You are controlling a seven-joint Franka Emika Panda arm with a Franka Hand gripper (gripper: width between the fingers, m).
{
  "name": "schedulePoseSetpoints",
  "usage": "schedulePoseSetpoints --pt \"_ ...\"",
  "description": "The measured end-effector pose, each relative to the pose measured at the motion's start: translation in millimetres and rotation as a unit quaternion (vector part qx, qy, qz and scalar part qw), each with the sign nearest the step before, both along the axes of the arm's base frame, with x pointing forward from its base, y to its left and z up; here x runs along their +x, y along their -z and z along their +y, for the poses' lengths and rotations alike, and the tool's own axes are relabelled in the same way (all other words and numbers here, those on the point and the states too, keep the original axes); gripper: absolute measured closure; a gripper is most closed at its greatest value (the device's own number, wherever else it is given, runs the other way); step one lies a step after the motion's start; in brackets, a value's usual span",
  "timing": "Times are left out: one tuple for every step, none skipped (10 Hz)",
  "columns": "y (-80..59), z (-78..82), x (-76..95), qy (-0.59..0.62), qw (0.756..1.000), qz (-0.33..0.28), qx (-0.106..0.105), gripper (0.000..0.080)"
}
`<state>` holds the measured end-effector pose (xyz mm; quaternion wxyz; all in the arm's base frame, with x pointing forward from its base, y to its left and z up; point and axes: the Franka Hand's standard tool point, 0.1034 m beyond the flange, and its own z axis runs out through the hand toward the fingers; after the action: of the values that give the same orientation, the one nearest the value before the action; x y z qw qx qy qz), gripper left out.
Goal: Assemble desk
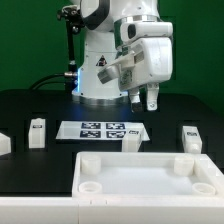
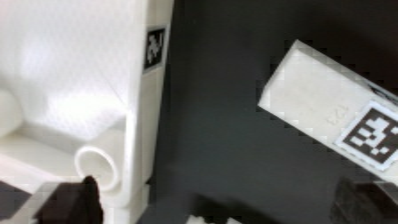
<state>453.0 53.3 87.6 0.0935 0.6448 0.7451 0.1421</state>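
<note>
The white desk top (image 1: 150, 185) lies flat at the front of the table, with round sockets in its corners. It also shows in the wrist view (image 2: 71, 100), with one socket (image 2: 93, 160) and a tag on its edge. Short white tagged legs stand behind it: one on the exterior view's left (image 1: 37, 132), one by the marker board's end (image 1: 131, 137), one on the right (image 1: 190, 137). My gripper (image 1: 149, 98) hangs above the table behind the desk top, touching nothing. In the wrist view the gripper (image 2: 222, 205) is open and empty, over dark table beside the top's edge. A white tagged piece (image 2: 329, 95), seemingly a leg, lies nearby.
The marker board (image 1: 100, 130) lies flat behind the desk top. Another white part (image 1: 4, 145) sits at the exterior view's far left edge. The robot's base (image 1: 100, 70) stands at the back centre, with cables beside it.
</note>
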Motion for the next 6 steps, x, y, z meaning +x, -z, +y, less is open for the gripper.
schedulePoseSetpoints --pt "-0.7 -1.5 1.2 0.036 0.999 0.003 0.01 0.015" --pt "-3.9 -3.5 3.6 0.093 0.995 0.007 0.025 0.015" --pt "-6.7 -6.2 6.0 0.135 0.99 0.007 0.038 0.015" --pt "-1.7 -3.3 12.1 0.224 0.972 0.021 0.065 0.015" --pt "8.6 11.1 36.5 0.291 0.952 0.039 0.083 0.015" --pt "9.5 13.8 50.9 0.357 0.927 0.042 0.109 0.015"
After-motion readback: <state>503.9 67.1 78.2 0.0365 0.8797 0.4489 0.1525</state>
